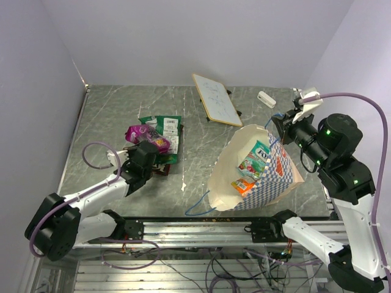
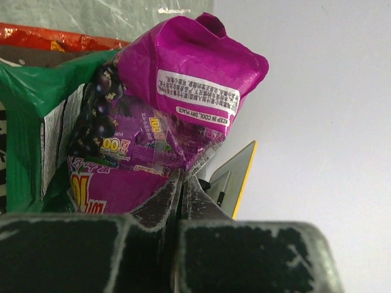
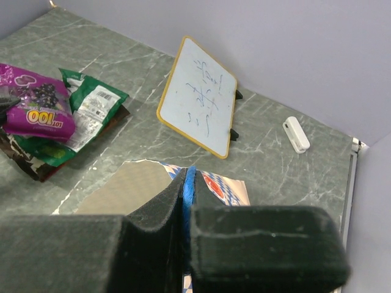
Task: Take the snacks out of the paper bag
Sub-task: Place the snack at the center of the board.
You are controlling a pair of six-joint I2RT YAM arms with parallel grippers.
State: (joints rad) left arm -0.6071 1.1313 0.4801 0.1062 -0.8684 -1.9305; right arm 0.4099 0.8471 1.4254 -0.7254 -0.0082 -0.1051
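The paper bag (image 1: 275, 177), blue-and-white checkered with a cream inside, stands open at the right. Inside it lie a teal snack (image 1: 261, 151) and an orange one (image 1: 243, 185). My right gripper (image 1: 278, 127) (image 3: 188, 176) is shut on the bag's blue cord handle (image 3: 190, 183) at the far rim. At the left, a magenta snack (image 1: 145, 135) (image 2: 183, 91) rests on a green packet (image 1: 167, 127) (image 2: 24, 122). My left gripper (image 1: 148, 154) (image 2: 182, 175) is shut on the magenta packet's near seam.
A white board (image 1: 217, 99) (image 3: 198, 96) with a yellow rim leans at the back centre. Beside it at the back right lies a small white block (image 1: 266, 99) (image 3: 295, 134). The bag's other blue handle (image 1: 198, 206) trails loose on the table near the front edge. Walls close in on the left and right.
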